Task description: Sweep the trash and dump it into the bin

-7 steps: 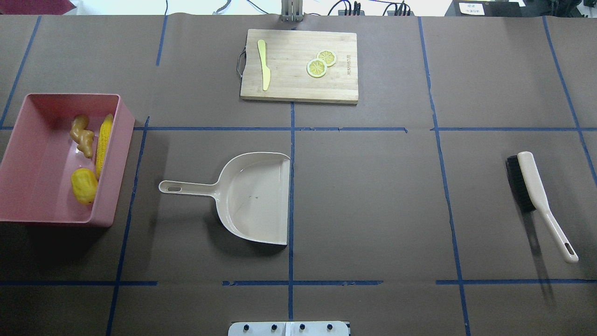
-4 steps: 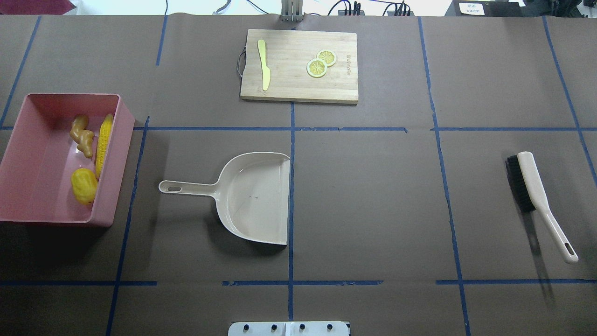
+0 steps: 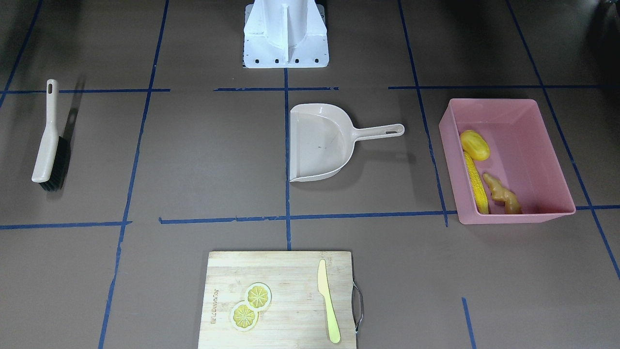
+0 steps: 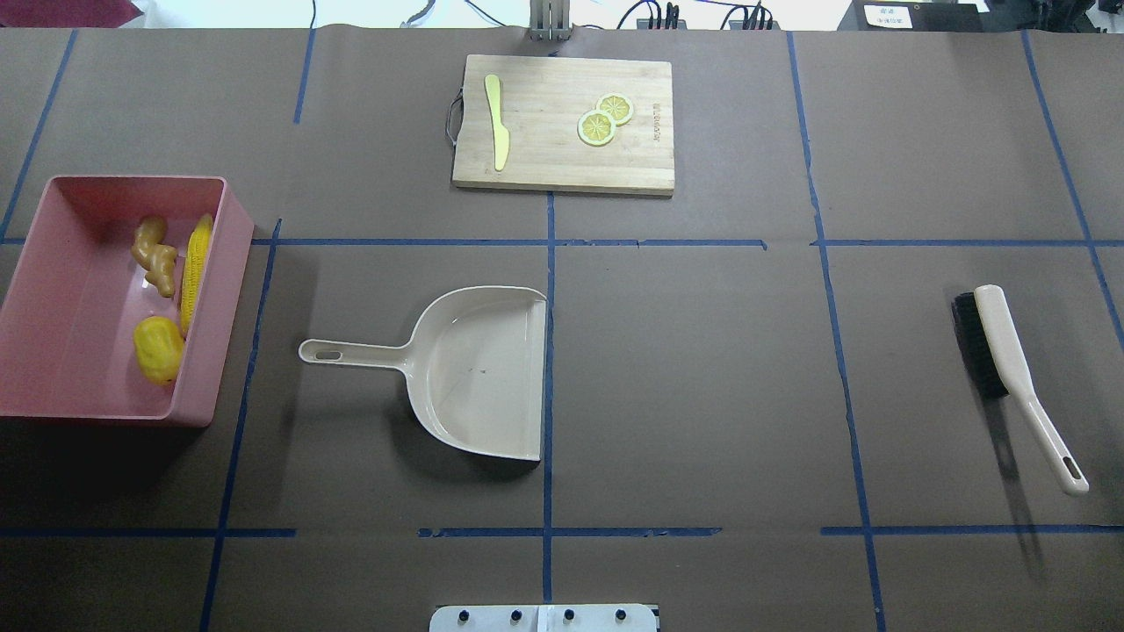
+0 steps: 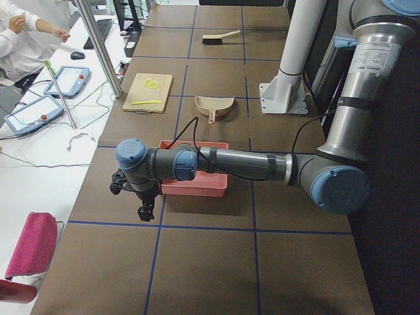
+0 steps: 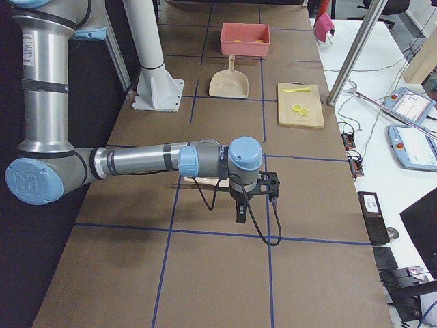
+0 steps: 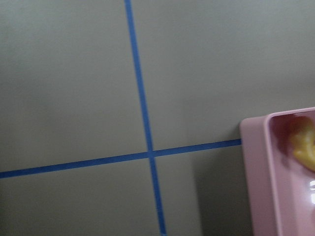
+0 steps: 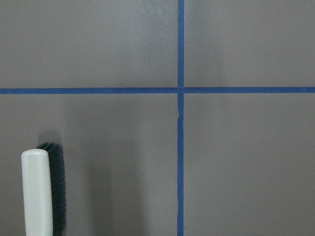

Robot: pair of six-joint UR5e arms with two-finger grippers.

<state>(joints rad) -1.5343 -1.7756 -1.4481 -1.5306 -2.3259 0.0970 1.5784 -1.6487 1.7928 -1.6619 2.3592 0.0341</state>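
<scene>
Long yellow corn cob, stubby yellow lump, knobbly tan ginger root inside large pink plastic tub, desk left: dumping apparently complete, nothing left. Left gripper, right gripper: both spread wide open.

The board carries one printed mark running along a short edge. Its letters are too small to read in the front-facing view or the overhead view.

In the exterior right view, the blue joint cap on the near arm bears a pale logo that appears to read "UR".

A white label on a dark box beyond the table's far edge shows printed lines, none legible.
</scene>
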